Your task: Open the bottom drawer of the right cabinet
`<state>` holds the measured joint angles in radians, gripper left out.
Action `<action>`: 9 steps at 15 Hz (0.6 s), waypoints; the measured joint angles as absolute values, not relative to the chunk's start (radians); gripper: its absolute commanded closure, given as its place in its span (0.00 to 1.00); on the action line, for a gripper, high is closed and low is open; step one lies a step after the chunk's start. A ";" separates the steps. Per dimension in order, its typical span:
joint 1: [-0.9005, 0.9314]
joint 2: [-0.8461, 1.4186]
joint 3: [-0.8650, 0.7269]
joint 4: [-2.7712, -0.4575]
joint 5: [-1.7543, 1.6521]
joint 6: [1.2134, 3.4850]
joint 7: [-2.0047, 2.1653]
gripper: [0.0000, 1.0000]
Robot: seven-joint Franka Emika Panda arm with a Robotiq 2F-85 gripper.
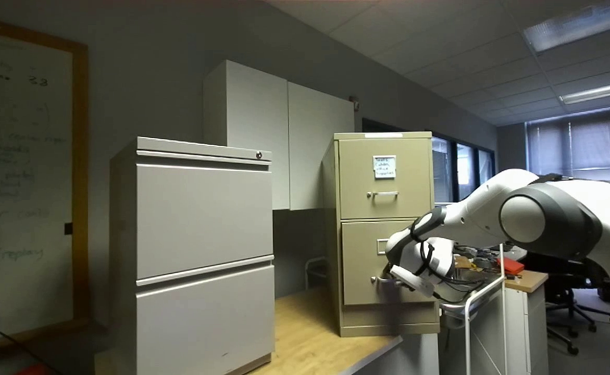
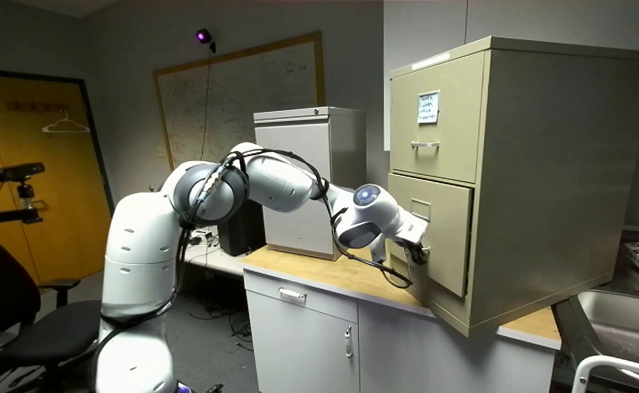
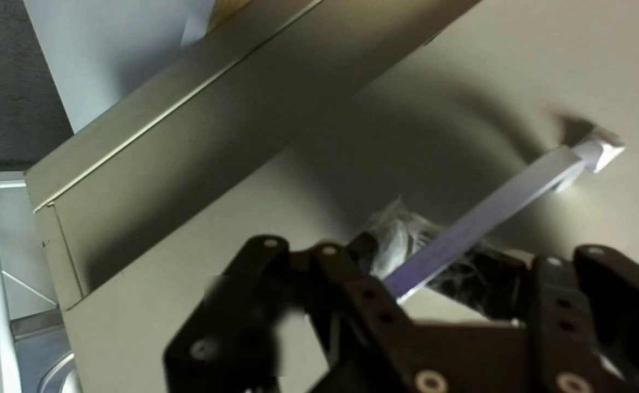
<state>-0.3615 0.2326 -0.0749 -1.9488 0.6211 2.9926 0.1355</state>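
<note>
**Pincer (image 3: 428, 265) at the handle (image 3: 496, 213), drawer (image 2: 446, 243) just ajar**

In the wrist view the handle lies right at the pincer, running in between its fingers (image 3: 363, 289); the bar slants across their closing line. One end is free; the other is hidden behind a finger. How far the tips are parted, and whether they clamp the bar or merely hook it, I cannot tell.

Directly beyond is the drawer, the lower one in the cabinet (image 2: 537, 180), standing a little proud with a dark gap down its edge. The handle's long axis runs level across it, so the pull should go straight out, square to the face, back toward the arm (image 2: 275, 185); sideways drift might slide the pincer along the bar. The cabinet rests on the table (image 2: 319, 273), one front corner jutting past the edge.
</note>
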 measured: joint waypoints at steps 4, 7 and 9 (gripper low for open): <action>-0.397 0.119 -0.032 -2.070 0.730 2.946 0.011 0.98; -0.400 0.017 -0.036 -2.173 0.738 2.882 -0.026 0.98; -0.400 -0.058 -0.039 -2.245 0.738 2.838 -0.050 0.98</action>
<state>-0.4001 -0.0576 -0.0393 -2.2455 0.7378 2.8383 -0.0497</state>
